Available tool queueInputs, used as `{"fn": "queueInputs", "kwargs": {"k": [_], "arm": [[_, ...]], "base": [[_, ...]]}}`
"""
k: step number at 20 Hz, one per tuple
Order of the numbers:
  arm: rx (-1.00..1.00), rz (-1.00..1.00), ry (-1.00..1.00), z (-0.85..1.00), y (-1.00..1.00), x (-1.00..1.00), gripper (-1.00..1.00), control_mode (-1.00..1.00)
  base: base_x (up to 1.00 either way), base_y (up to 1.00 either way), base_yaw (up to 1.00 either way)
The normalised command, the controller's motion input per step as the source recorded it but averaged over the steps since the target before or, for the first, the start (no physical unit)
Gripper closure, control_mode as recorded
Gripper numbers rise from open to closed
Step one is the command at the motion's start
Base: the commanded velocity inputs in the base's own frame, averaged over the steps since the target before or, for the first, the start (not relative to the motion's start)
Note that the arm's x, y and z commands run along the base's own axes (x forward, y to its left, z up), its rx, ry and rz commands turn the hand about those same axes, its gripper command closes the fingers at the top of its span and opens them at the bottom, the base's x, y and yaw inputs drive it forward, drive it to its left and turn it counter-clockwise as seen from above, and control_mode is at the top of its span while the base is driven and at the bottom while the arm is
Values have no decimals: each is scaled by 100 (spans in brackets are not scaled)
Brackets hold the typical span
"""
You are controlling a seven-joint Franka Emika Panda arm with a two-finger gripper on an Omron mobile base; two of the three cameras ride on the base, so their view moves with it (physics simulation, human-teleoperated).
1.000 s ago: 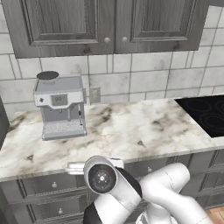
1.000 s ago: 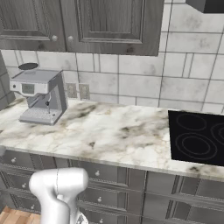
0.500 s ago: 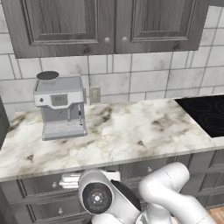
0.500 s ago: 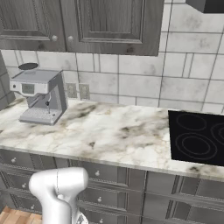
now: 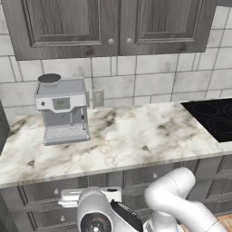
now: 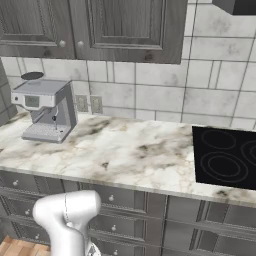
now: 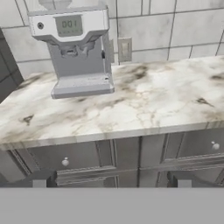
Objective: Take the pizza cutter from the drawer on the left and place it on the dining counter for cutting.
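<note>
Fig. My claw [image 7: 111, 183], jaws spread wide and empty, facing the cabinet front.
Left base view: the coffee machine [image 5: 63, 111] stands on the worktop [image 5: 136, 140] above my claw. Right base view: the cooktop [image 6: 225, 162] lies up and well to the right. Hand view: the drawer [image 7: 65, 159], closed, is just ahead, above my left fingertip.

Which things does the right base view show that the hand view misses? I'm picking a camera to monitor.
Right base view: the black cooktop, the upper cabinet doors and the white arm. Hand view: the gripper, jaws wide open, low before the drawer fronts. Shared: the coffee machine, the wall outlet, the marble worktop and those drawer fronts.
</note>
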Motion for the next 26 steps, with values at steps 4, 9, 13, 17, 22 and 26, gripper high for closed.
{"fn": "queueInputs", "kwargs": {"k": [4, 9, 13, 17, 22, 26], "arm": [[0, 2, -15, -37, 3, 0, -100, -100], [0, 1, -18, -39, 1, 0, -100, -100], [0, 0, -17, -31, 5, 0, -100, -100], [0, 0, -11, -14, 17, 0, -100, -100], [0, 0, -8, -8, 33, 5, -100, -100], [0, 0, -5, -4, 24, 11, -100, -100]], "base": [[0, 0, 0], [0, 0, 0], [0, 0, 0], [0, 0, 0], [0, 0, 0], [0, 0, 0]]}}
